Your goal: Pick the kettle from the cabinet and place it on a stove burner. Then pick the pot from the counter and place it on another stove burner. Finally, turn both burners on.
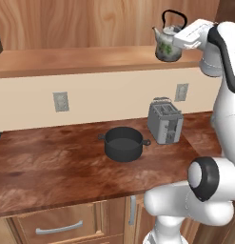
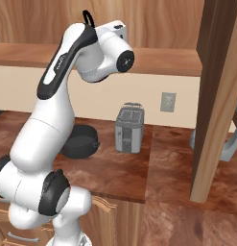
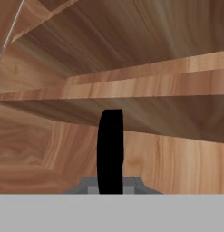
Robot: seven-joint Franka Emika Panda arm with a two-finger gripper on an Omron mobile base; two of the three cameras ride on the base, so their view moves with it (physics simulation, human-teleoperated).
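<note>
- Nearest us, light wood drawers [image 1: 59,224] under the reddish-brown surface [image 1: 52,162]
- On the surface the pot [image 1: 123,143] sits upright, dark, squat, lidless, two small side handles; in the right base view it is half hidden behind the arm [image 2: 80,140]
- Silver toaster [image 1: 165,121] just beside the pot on its right, apart from it, not a task thing
- Behind those, cream wall with outlets [image 1: 61,101]
- Farther and higher, the cabinet [image 1: 81,59] shelf; the kettle [image 1: 168,44] is at its front right edge, upright; we cannot tell if the base is touching the shelf or just off it
- The tool [image 1: 174,36] is at the kettle's top, clenched; in the hand view a thin black arched handle [image 3: 110,152] runs up between the finger tips, so we judge it is grasping the kettle by that handle
- Handling guess: kettle looks small, rigid, probably light; the handle is thin and smooth, so we expect it may swing or pivot under the grip, spout side tipping
- Best hold is the handle's crown, centred over the body, carry slowly and keep it level
- Pot we judge heavier and wider; rim or one side handle is the likely hold
- Burners are not seen from here; kettle step is in hand, pot and knobs not yet done
</note>
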